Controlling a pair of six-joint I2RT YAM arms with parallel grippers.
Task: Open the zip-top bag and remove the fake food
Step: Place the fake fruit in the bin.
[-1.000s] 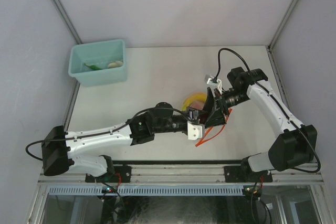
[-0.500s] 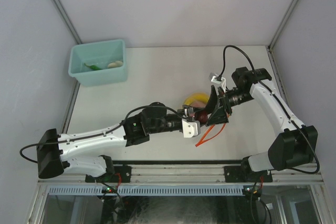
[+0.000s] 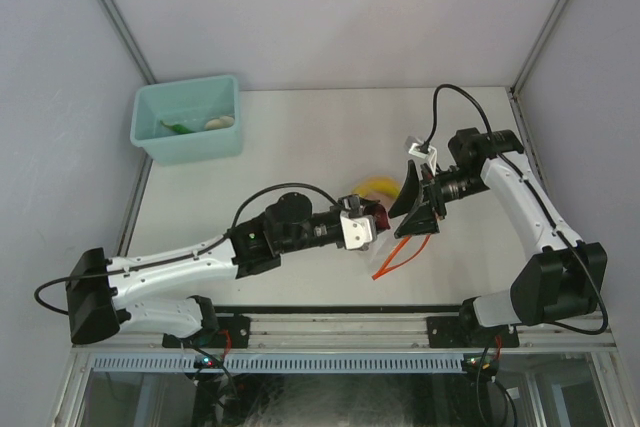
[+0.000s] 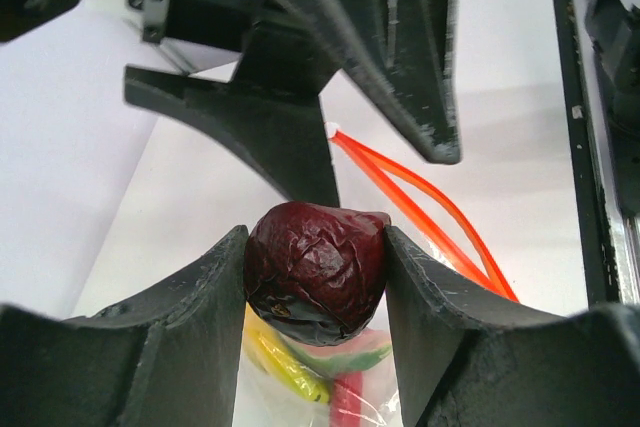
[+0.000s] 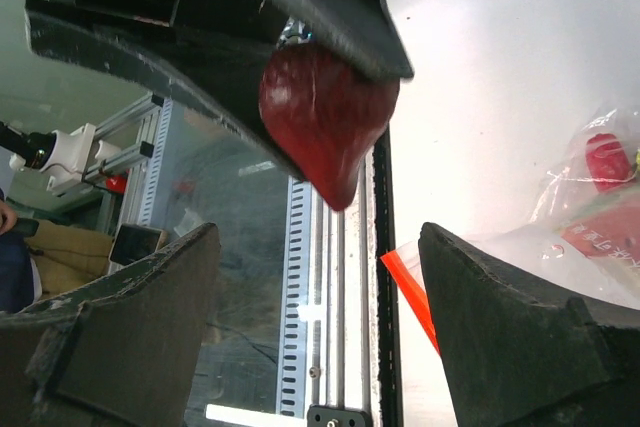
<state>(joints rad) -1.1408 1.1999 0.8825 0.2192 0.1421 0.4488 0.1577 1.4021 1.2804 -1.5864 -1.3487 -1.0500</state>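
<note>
dark red fake food point(image 4: 315, 272) wrinkled, faintly glossy; zip-top bag point(image 5: 575, 192) clear crinkly plastic; fingers point(image 4: 180, 332) matt, scuffed plastic.

2 hands point(image 3: 376, 217) point(image 3: 413, 209), 1 zip-top bag point(image 5: 600, 217), 1 bin point(image 3: 190, 152), 1 banana point(image 3: 378, 185), 1 dark red piece point(image 4: 315, 272)

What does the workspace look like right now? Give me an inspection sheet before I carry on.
Surface: white table, no spills seen.
Job's things: zip-top bag by the right arm, its zip strip parted; banana shows through the plastic; dark red toy food is out of the bag.
Clutter: teal bin at the far left, holding a green piece and a whitish piece.
Grippers: left gripper fingers shut on the dark red toy food; right gripper open, empty.
Cables: black cable loops above the right wrist.
Surroundings: pale walls; metal rail at the near edge.
</note>
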